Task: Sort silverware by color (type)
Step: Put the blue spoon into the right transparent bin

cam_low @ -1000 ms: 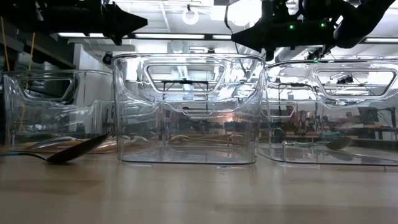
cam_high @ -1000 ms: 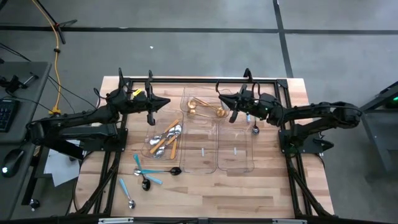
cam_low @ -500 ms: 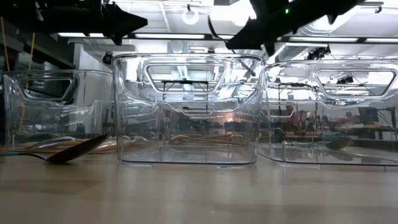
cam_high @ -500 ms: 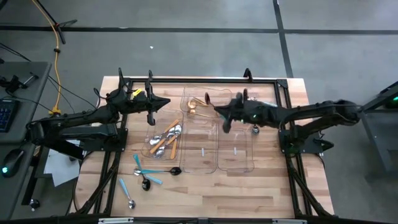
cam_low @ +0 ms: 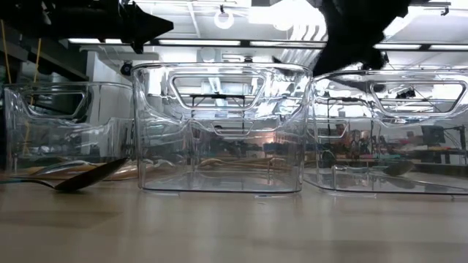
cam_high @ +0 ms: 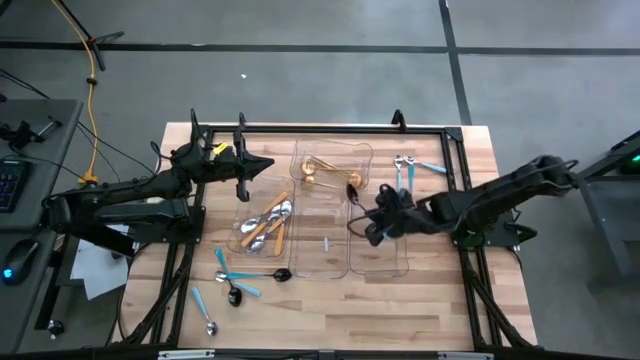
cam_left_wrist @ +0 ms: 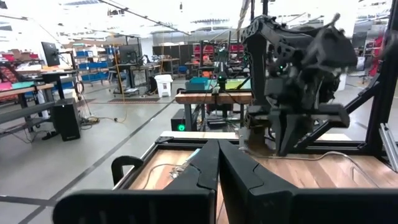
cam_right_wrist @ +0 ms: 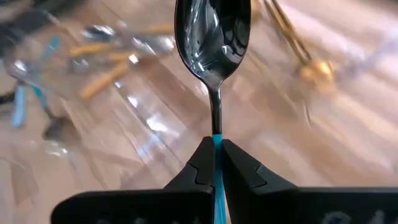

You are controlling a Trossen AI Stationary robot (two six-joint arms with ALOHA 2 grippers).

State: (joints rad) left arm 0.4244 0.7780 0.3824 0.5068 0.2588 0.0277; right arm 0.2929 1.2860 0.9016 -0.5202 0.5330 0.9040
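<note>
Spoon [cam_right_wrist: 212, 37] teal handle clamped between right fingers [cam_right_wrist: 198, 167], bowl jutting beyond, left fingers [cam_left_wrist: 202, 171] clenched empty.

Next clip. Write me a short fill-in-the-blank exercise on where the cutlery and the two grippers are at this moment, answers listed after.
1. The right gripper is shut on a dark spoon with a ____ handle.
2. The gold cutlery lies in the ____ clear tray.
3. The left gripper is ____ and holds nothing.
4. The orange-handled cutlery lies in the tray on the ____ arm's side.

Answers: teal; back; shut; left
</note>
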